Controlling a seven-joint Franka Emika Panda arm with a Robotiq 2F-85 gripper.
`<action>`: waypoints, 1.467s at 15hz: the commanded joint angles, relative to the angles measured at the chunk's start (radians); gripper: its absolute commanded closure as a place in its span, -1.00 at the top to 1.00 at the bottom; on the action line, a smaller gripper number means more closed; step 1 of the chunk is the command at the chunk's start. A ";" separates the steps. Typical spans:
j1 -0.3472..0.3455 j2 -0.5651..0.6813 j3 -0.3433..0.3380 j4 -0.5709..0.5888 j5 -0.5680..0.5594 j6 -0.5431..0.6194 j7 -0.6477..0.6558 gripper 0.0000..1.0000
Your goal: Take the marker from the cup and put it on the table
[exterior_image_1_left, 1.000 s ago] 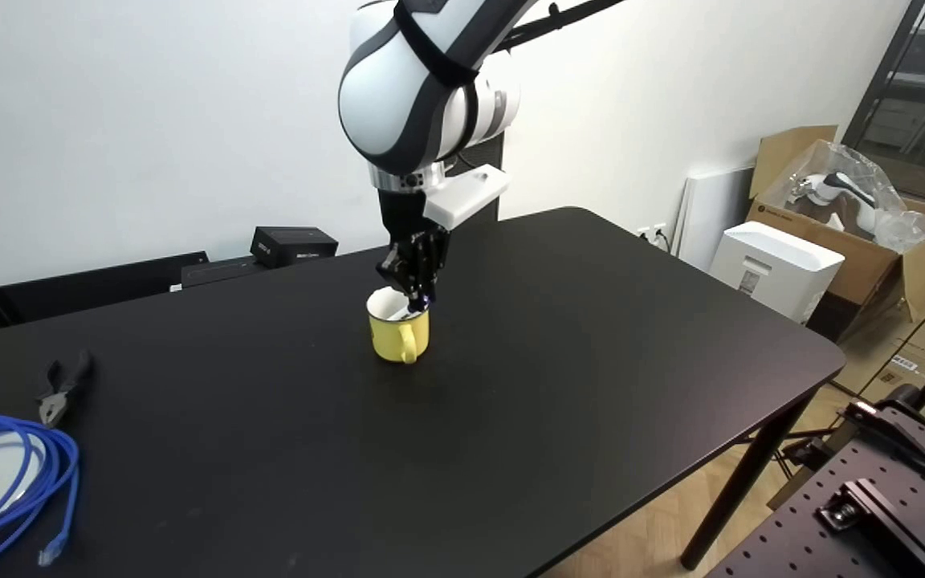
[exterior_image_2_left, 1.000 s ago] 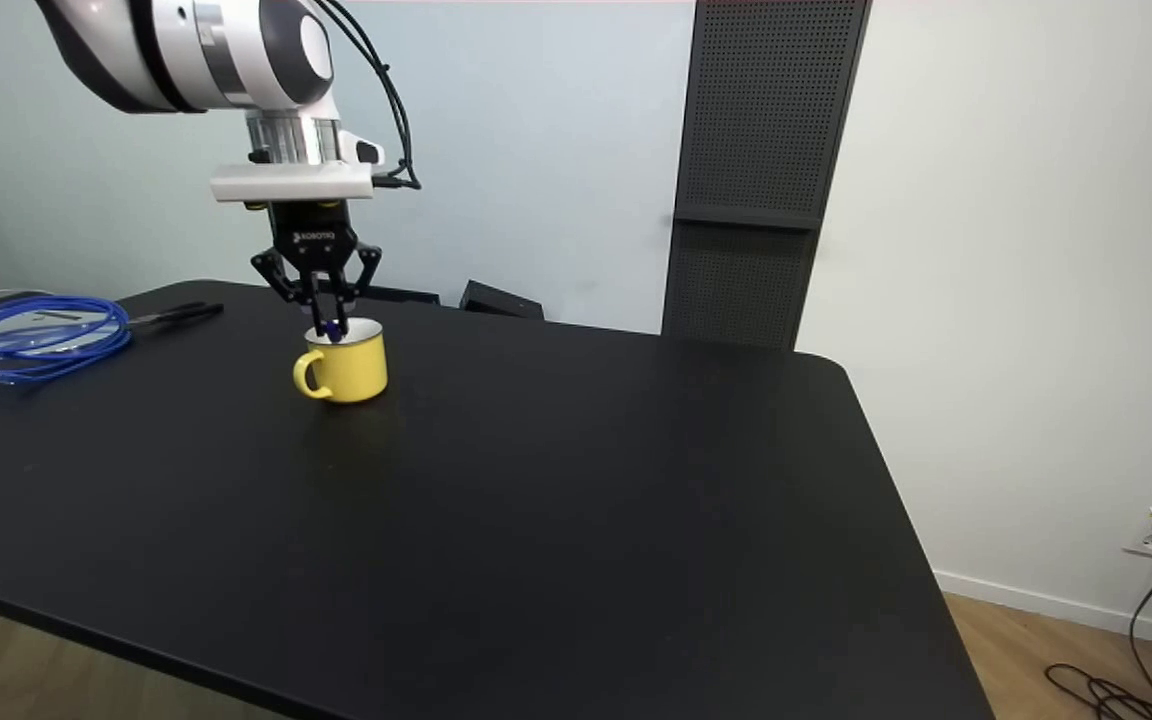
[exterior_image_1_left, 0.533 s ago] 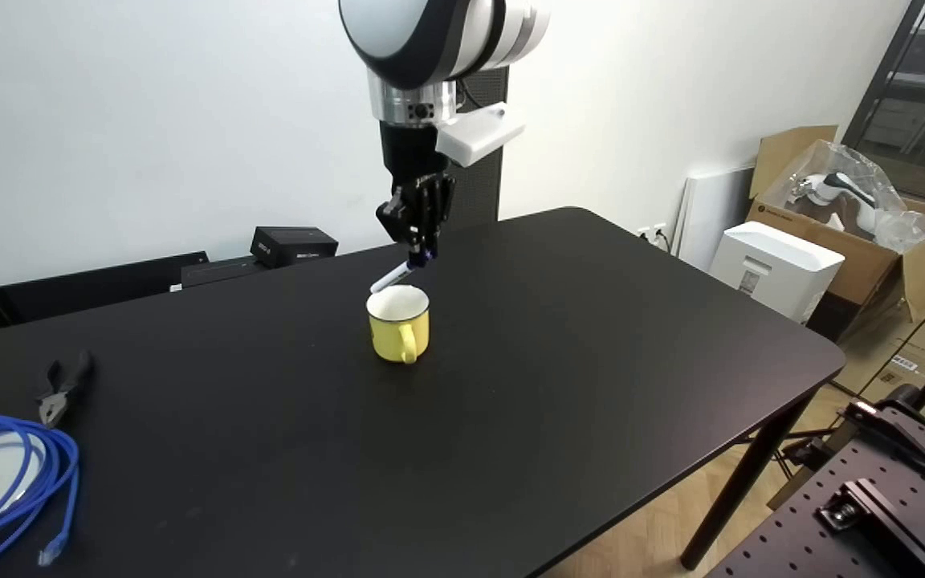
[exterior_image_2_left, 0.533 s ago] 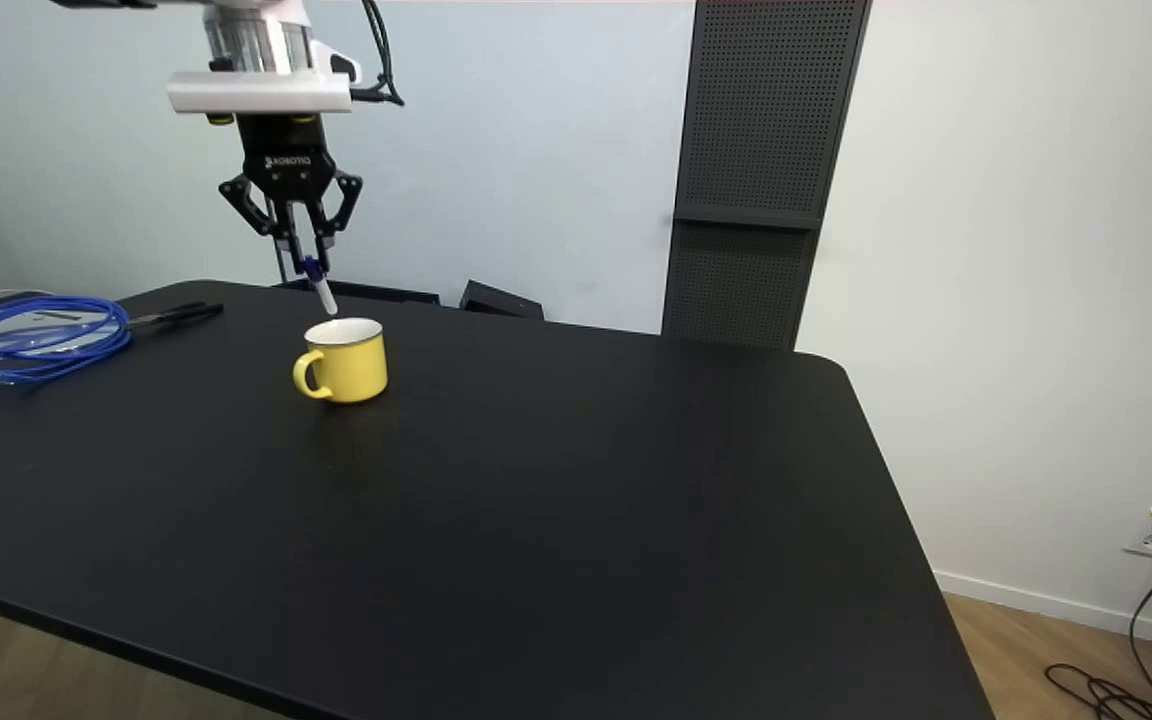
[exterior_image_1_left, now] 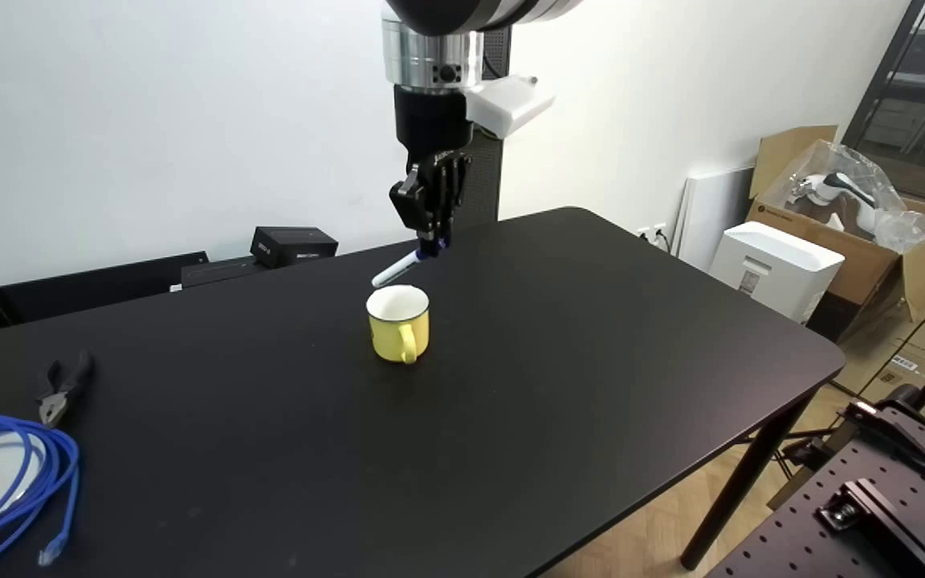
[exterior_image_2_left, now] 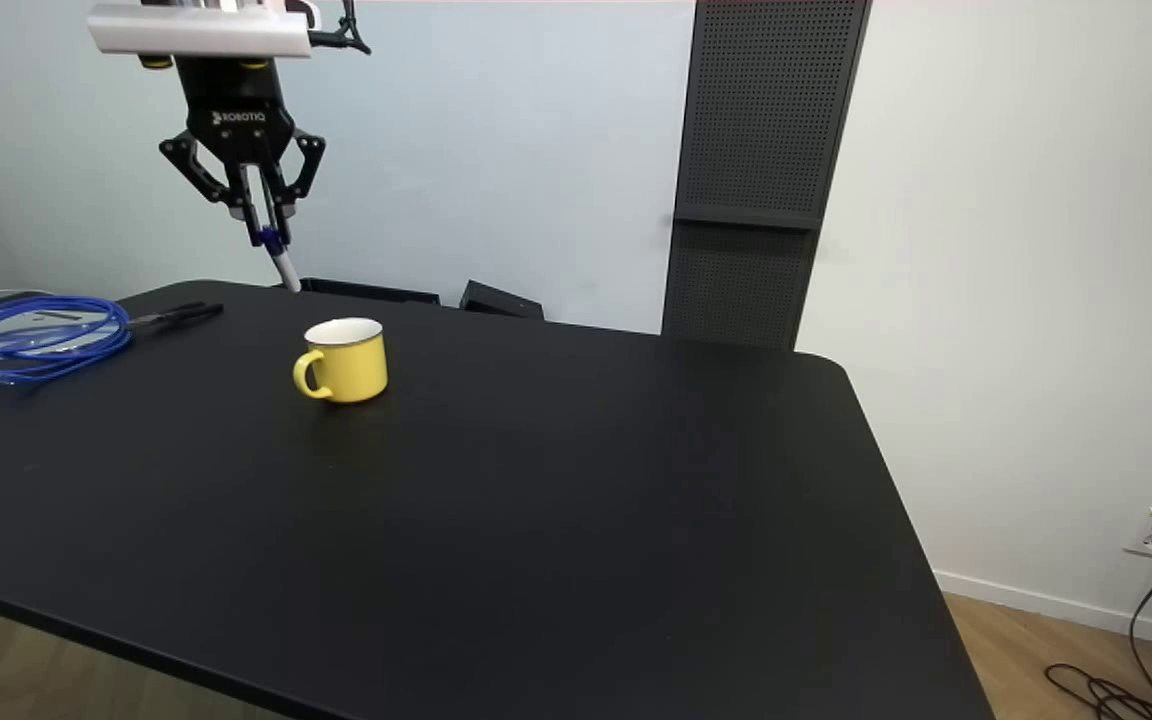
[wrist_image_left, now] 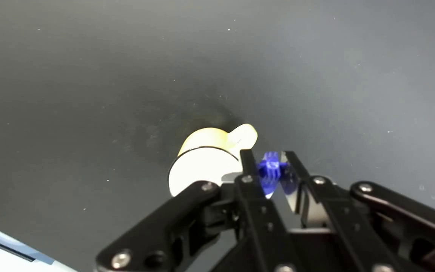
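One marker (exterior_image_1_left: 395,269), white barrel and blue cap: held aloft above the table (exterior_image_1_left: 591,361), outside the cup, slanting, white end lowest. One gripper (wrist_image_left: 269,162), black: fingers drawn nearly together, the narrow gap at the tips taken up by the blue cap, which they pinch; the barrel juts out below them. One cup (exterior_image_1_left: 393,339), yellow, pale inside, single handle: upright on the table, lower than the marker and apart from it; in the wrist view, partly hidden behind the gripper. One table: matte black top, rounded corners. Also on it, well apart from the cup: pliers (exterior_image_1_left: 61,392), dark-handled; cable (exterior_image_1_left: 49,482), blue, coiled, near the pliers, lying over a pale item, kind not clear. Beyond the table in an exterior view: white bin (exterior_image_1_left: 776,273); cardboard carton (exterior_image_1_left: 864,261) just beside it, plastic-wrapped contents.
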 commanded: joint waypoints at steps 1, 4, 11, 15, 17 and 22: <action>-0.009 0.008 0.003 -0.037 0.068 0.018 -0.094 -0.89; -0.014 0.061 0.004 -0.021 0.102 0.016 -0.147 -0.89; -0.036 0.209 0.007 0.043 0.113 0.020 -0.183 -0.89; -0.050 0.267 0.008 0.083 0.106 0.006 -0.176 -0.03; -0.057 0.287 0.008 0.099 0.104 0.003 -0.172 0.22; -0.059 0.291 -0.002 0.118 0.085 -0.028 -0.131 0.90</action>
